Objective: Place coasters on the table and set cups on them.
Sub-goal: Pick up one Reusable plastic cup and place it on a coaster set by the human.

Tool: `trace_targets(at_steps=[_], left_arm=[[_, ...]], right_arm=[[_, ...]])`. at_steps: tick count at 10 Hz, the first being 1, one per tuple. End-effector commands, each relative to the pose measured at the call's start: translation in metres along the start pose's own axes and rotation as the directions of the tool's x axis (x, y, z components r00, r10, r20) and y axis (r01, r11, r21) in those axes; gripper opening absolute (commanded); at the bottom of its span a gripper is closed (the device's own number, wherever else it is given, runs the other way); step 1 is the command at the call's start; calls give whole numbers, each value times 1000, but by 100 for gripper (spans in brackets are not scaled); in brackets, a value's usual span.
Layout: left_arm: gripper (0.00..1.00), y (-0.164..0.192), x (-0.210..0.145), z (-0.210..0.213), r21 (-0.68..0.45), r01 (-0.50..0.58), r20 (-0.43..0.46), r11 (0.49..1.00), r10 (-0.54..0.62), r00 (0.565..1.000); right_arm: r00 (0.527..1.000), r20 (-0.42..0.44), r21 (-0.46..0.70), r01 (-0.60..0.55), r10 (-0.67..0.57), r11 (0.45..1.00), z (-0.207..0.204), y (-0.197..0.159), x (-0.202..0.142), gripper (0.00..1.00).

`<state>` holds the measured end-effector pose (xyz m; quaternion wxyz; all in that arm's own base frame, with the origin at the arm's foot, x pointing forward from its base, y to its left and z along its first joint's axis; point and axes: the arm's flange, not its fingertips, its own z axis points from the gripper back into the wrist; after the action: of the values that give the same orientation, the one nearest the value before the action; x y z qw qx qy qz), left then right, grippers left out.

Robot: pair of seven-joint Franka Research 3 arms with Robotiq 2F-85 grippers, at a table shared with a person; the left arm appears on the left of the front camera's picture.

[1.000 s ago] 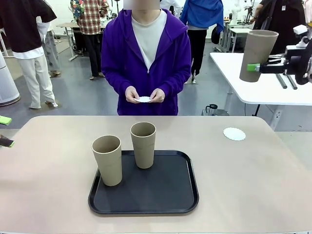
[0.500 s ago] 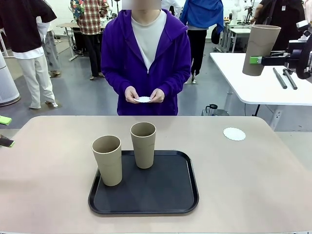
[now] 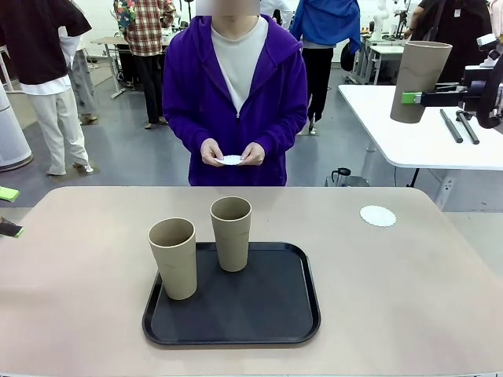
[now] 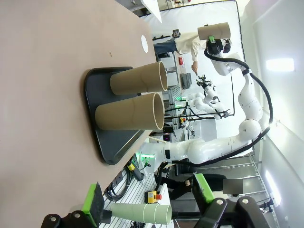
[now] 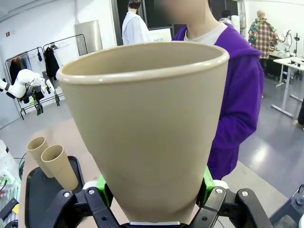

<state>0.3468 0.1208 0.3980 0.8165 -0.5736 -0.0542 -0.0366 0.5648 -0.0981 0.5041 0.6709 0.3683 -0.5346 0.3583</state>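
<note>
Right end effector (image 3: 419, 98): clamped on one cup (image 3: 422, 67), held high at the right.
Left end effector (image 3: 8, 212): spread wide, nothing held (at the counter's (image 3: 409, 290) left edge).
Other cups (image 3: 174, 255) (image 3: 231, 232): two, stood on the black tray (image 3: 275, 314).
Coaster (image 3: 378, 215): laid on the counter, far right.

Front cup (image 3: 174, 259) & rear cup (image 3: 231, 234): tan tapered tumblers, upright, mouths up, centre-left of frame, close but apart. 3rd cup (image 3: 419, 82) upright in the air, upper right. White lacy coaster (image 3: 378, 215) flat on beige table (image 3: 78, 298), right of centre; 2nd coaster (image 3: 232, 160) upper centre, off table.
</note>
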Motion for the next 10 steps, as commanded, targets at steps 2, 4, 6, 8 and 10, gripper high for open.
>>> trace_targets(at_steps=[2, 4, 6, 8, 10], left_arm=[[100, -1, 0, 1, -11, 4, 10, 1000, -3, 1000], [100, -1, 0, 1, -11, 4, 10, 1000, -3, 1000], [100, -1, 0, 1, -11, 4, 10, 1000, -3, 1000], [100, -1, 0, 1, -11, 4, 10, 1000, -3, 1000], [100, -1, 0, 1, -11, 4, 10, 1000, -3, 1000]], right_arm=[[1000, 0, 0, 0, 0, 1000, 0, 0, 0, 82], [999, -13, 65, -42, 43, 997, 4, -41, -36, 82], [998, -26, 103, -53, 56, 993, 7, -59, -76, 82], [997, -24, 152, -65, 69, 986, 7, -64, -104, 82], [998, -21, 194, -51, 56, 980, 3, -67, -131, 82]])
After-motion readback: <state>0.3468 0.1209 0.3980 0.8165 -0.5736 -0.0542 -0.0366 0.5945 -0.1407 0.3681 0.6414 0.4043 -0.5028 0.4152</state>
